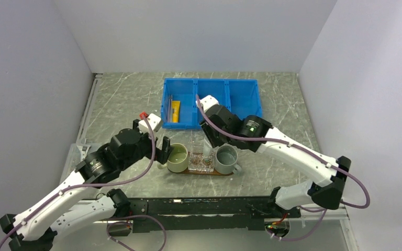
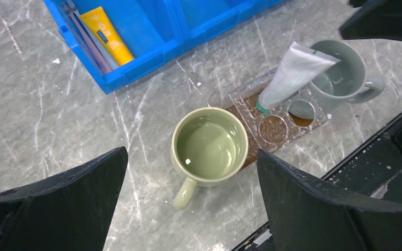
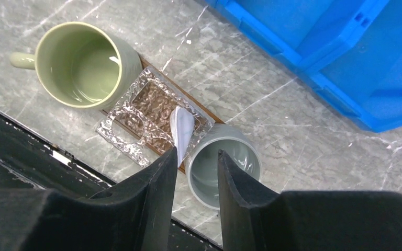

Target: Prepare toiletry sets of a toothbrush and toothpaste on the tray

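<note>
**A:** What do we read at the left gripper (image 2: 191,150)?

**B:** Jaws at full spread, nothing held. It hangs above the green mug (image 2: 209,146) at the tray's (image 1: 201,172) 9 o'clock end.

**A:** Where do we find the toiletries?

**B:** The yellow tube (image 2: 107,34) and the toothbrushes (image 2: 86,36) lie in the blue bin's (image 2: 136,57) left compartment, at 12 o'clock from the green mug. The white tube with teal end (image 2: 293,73) stands teal end down in the clear holder (image 2: 282,125) at mid-tray. It leans toward the grey mug (image 2: 345,73) at 3 o'clock.

**A:** And the right gripper (image 3: 197,151)?

**B:** Jaws partly apart, nothing between them. The white tube's flat end sits just beside one finger.
</note>
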You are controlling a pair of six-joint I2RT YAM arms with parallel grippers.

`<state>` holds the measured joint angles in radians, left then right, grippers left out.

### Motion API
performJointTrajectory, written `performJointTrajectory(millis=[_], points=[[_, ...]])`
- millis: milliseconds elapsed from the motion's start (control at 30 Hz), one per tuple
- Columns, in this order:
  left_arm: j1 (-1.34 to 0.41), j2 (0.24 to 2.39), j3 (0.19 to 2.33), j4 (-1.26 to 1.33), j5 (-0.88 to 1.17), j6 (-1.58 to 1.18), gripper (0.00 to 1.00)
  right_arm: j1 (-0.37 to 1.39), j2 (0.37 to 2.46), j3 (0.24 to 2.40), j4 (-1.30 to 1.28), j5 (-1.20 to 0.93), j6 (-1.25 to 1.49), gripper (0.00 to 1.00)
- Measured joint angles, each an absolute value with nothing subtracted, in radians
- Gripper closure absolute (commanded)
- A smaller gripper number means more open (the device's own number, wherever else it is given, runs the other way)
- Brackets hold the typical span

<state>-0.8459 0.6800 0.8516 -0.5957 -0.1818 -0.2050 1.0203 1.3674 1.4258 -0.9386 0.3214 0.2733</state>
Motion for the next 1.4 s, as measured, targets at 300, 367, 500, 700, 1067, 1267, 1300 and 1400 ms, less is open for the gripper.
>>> performJointTrajectory(millis=[300, 367, 500, 700, 1067, 1267, 1300, 1400], points=[[-0.840, 0.956, 1.039, -0.603, -0.257, -0.206, 0.03, 1.020, 1.210, 1.411, -0.899, 0.363, 0.288, 0.61], [-0.828, 1.017, 1.082, -0.607, -0.260, -0.207, 0.05, 1.020, 1.171, 1.390, -0.883, 0.366, 0.291, 0.61], [-0.777, 1.128, 1.163, -0.610, -0.252, -0.224, 0.08, 1.020, 1.115, 1.350, -0.866, 0.373, 0.295, 0.62], [-0.685, 1.284, 1.248, -0.603, -0.225, -0.250, 0.13, 1.020, 1.055, 1.300, -0.855, 0.394, 0.297, 0.64], [-0.543, 1.530, 1.351, -0.587, -0.123, -0.313, 0.26, 1.020, 0.976, 1.240, -0.825, 0.395, 0.299, 0.68], [-0.505, 1.710, 1.472, -0.590, -0.090, -0.315, 0.34, 1.020, 0.973, 1.226, -0.812, 0.382, 0.299, 0.69], [-0.502, 1.735, 1.486, -0.587, -0.086, -0.317, 0.35, 1.020, 0.973, 1.225, -0.811, 0.382, 0.299, 0.69], [-0.490, 1.815, 1.521, -0.588, -0.076, -0.325, 0.36, 1.020, 0.968, 1.216, -0.804, 0.377, 0.299, 0.69]])
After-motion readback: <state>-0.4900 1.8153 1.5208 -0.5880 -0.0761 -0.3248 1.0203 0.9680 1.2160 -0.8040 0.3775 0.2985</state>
